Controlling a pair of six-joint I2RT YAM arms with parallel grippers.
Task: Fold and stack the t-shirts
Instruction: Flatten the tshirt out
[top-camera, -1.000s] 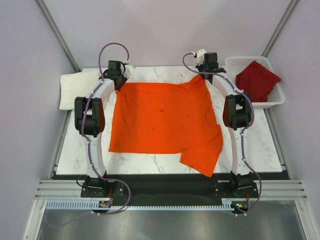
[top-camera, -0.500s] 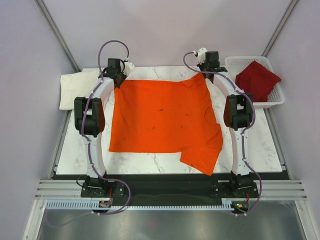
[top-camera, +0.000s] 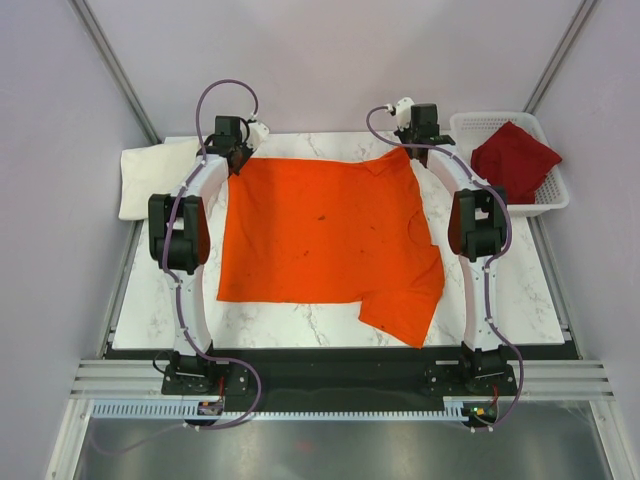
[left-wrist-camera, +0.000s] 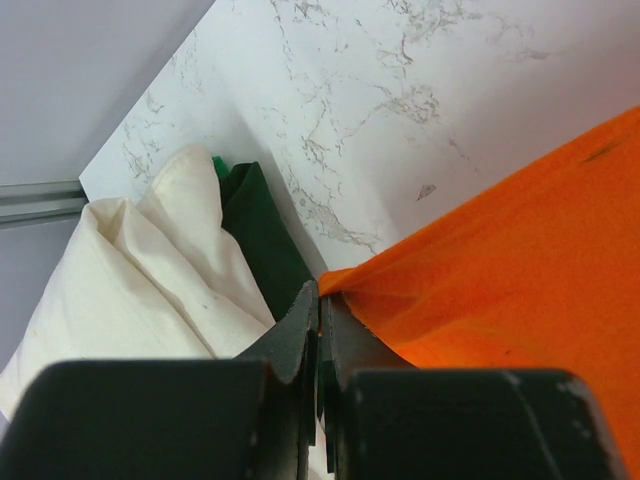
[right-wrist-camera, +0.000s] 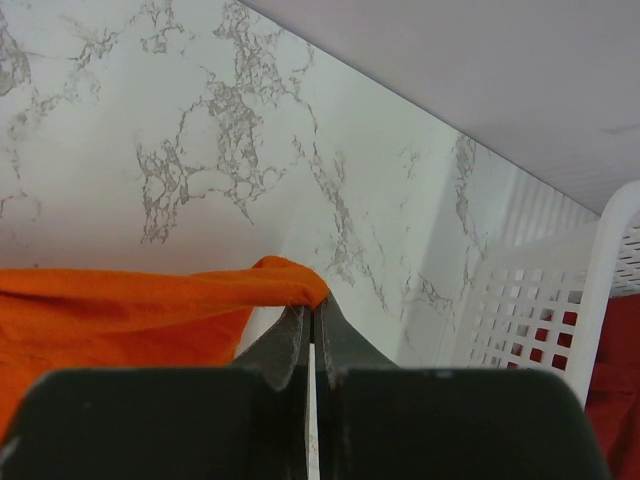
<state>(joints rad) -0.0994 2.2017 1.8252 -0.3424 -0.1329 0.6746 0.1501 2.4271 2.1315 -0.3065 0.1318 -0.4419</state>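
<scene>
The bright orange t-shirt (top-camera: 325, 238) lies spread over the middle of the marble table (top-camera: 515, 290). My left gripper (top-camera: 238, 160) is shut on its far left corner (left-wrist-camera: 345, 283). My right gripper (top-camera: 406, 150) is shut on its far right corner (right-wrist-camera: 290, 283). The cloth (right-wrist-camera: 120, 300) hangs taut between the two grips. One sleeve (top-camera: 405, 310) droops at the near right. A cream-white t-shirt (top-camera: 150, 175) lies folded at the far left edge (left-wrist-camera: 130, 270). The dark red t-shirt (top-camera: 513, 160) sits in the basket.
A white lattice basket (top-camera: 545, 200) stands at the far right (right-wrist-camera: 530, 300), close to my right gripper. Something dark green (left-wrist-camera: 262, 235) shows under the cream cloth. Metal frame posts and purple walls enclose the table.
Both grippers have raised the shirt's far edge very slightly, and it lies much as before. The near sleeve shifted slightly.
</scene>
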